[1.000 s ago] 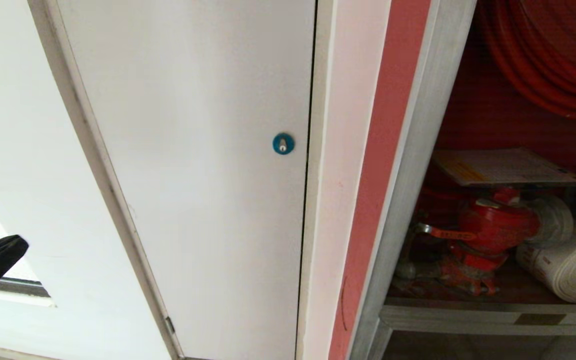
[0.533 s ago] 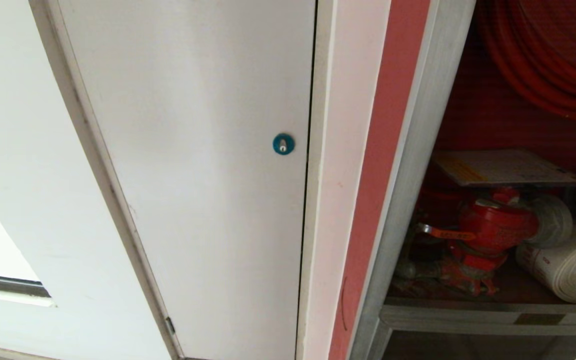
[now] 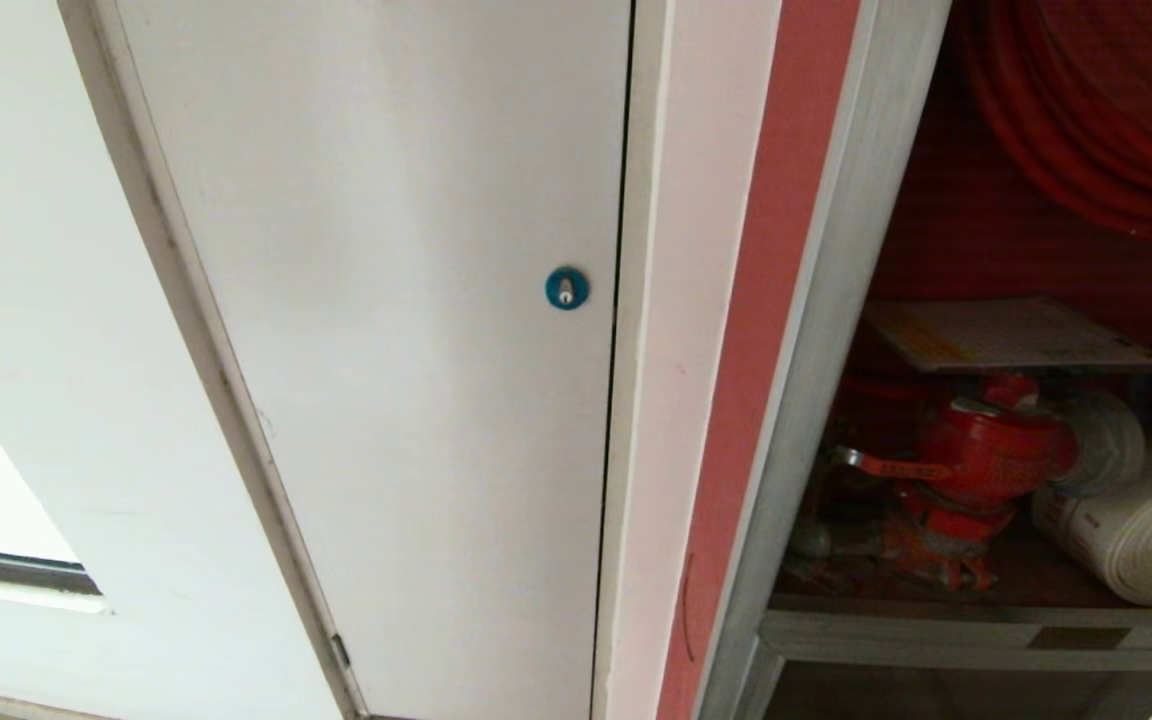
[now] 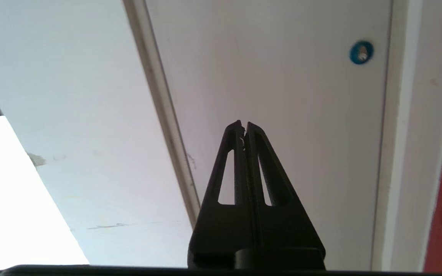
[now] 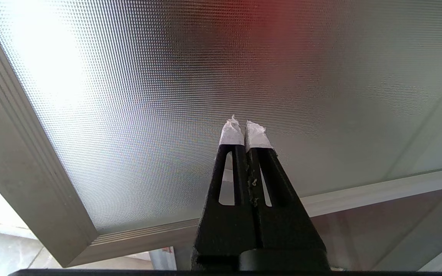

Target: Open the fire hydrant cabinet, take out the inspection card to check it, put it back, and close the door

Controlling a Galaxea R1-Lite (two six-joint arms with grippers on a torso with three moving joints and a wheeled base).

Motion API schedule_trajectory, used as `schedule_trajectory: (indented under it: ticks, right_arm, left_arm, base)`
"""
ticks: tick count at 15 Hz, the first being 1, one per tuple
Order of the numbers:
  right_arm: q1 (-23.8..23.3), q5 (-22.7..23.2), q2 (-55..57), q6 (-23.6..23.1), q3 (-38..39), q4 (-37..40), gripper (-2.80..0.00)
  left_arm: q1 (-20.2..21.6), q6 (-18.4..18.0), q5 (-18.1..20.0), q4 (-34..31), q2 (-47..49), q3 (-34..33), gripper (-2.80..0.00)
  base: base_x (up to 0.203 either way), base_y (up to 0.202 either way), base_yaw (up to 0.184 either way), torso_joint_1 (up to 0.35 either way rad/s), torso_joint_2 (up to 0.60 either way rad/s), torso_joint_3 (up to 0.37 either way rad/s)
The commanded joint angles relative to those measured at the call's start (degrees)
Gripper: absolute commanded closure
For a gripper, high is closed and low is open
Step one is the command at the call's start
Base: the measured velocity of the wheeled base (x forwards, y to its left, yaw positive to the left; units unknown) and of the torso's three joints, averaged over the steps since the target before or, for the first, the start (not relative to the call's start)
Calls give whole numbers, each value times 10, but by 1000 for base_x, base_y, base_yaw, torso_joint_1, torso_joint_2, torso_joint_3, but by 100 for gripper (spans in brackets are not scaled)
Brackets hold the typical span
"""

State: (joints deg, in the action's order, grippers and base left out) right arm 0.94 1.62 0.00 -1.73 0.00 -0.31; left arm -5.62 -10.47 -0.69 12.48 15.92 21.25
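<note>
White, smooth panel door (image 3: 386,350) at left, round blue lock (image 3: 567,288) near its right edge. Right of the lock: pink-red strip, brushed silver frame of the fire hydrant cabinet (image 3: 826,330), open. Farther right, inside: flat beige inspection card (image 3: 1011,335) lying atop the red valve (image 3: 986,455), coiled hose above. Card seemingly returned; next, swinging shut the door (image 5: 213,69), dimpled glass. Left claw (image 4: 244,126) pressed together, empty; right claw (image 5: 245,124) likewise, tips taped white.
</note>
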Motion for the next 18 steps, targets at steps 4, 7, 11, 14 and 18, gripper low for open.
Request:
schedule_trajectory:
  ticks: [4,7,11,14,18]
  right_arm:
    - [0,0,1,0,3,0,0]
    - [0,0,1,0,3,0,0]
    - [0,0,1,0,3,0,0]
    - [0,0,1,0,3,0,0]
    - [0,0,1,0,3,0,0]
  left_arm:
    - [51,-2,24,-40,-4,11,0]
    - [51,0,30,-41,-53,-42,0]
    - [51,27,28,-41,-102,-122,0]
    - [51,32,29,-42,-133,-166,0]
    - [50,27,28,-37,-160,-211,0]
  base:
    - [0,0,0,0,0,0]
    - [0,0,0,0,0,0]
    - [0,0,0,0,0,0]
    - [0,0,0,0,0,0]
    - [0,0,0,0,0,0]
